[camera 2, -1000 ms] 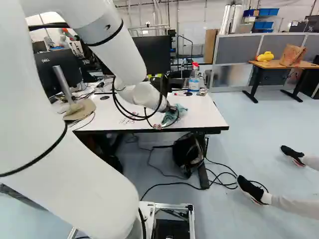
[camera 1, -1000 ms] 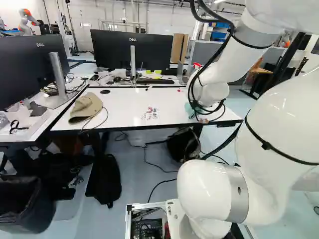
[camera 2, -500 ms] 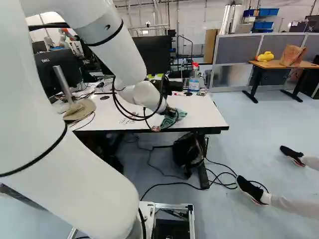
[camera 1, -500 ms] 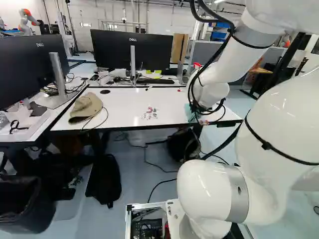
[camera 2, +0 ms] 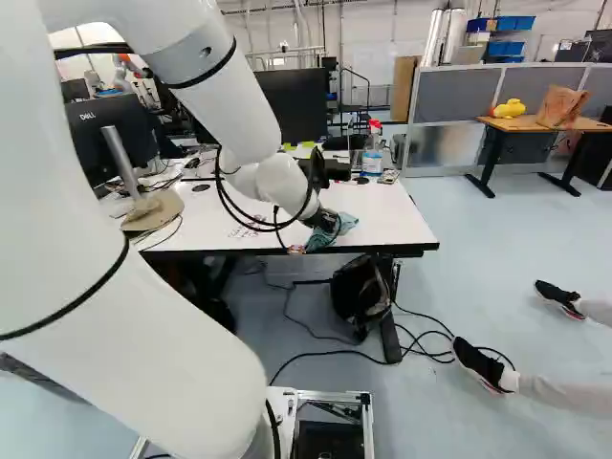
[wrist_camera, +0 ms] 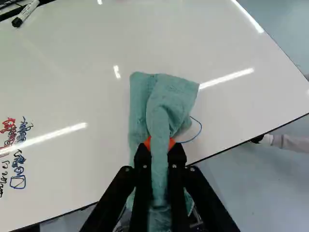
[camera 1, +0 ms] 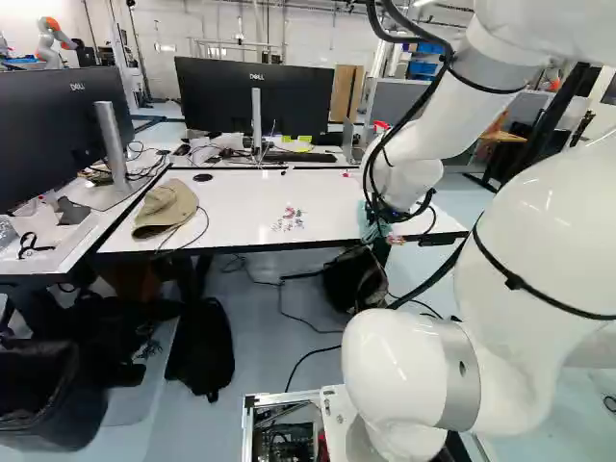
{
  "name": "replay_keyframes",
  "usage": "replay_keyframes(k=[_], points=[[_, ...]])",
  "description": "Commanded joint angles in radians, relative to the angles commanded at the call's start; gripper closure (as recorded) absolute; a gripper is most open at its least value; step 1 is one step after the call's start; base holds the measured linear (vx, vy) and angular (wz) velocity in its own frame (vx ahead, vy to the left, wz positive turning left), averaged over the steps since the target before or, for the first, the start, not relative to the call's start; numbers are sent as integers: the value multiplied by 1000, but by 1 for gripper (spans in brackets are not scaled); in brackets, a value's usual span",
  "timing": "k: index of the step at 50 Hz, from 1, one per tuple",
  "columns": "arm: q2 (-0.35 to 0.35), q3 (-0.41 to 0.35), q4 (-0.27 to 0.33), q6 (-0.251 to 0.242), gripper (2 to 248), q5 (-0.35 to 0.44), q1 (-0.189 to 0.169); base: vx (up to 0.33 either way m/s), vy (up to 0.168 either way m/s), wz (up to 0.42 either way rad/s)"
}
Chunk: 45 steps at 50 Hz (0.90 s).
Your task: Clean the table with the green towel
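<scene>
At the left of the left base view, a black monitor on a silver stand [camera 1: 111, 144] stands beyond the work area. Next to the right, a tan cloth hat [camera 1: 168, 209] lies on the white, dark-edged surface [camera 1: 241, 192], with a thin cable close to it. Further right, small handwriting in red, blue and black [camera 1: 289, 219] is on the white top, not wiped yet.

To the right of this writing, near the front edge, is the soft green towel [wrist_camera: 166, 104]. The jaws hold it, pinched in a fold between their orange pads, and its free part spreads ahead of them on the surface. Beside it there is a thin blue curved line [wrist_camera: 195, 137]; I cannot tell if it is ink or thread. On the far right side stands a clear spray bottle with red head [camera 2: 372, 158].

I judge that the wiping step is in hand, at the right part. The next move probably calls for keeping the towel pressed flat and bringing it left, over the handwriting, without pushing the hat.
</scene>
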State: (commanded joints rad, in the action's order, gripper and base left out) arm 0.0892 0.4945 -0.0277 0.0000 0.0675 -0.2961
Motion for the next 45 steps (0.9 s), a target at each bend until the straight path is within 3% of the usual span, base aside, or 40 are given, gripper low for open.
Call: replay_keyframes(k=[19, 45], points=[[1, -1, 0, 0, 208, 0, -5, 0, 0, 0], [-19, 19, 0, 0, 208, 0, -104, 0, 0, 0]])
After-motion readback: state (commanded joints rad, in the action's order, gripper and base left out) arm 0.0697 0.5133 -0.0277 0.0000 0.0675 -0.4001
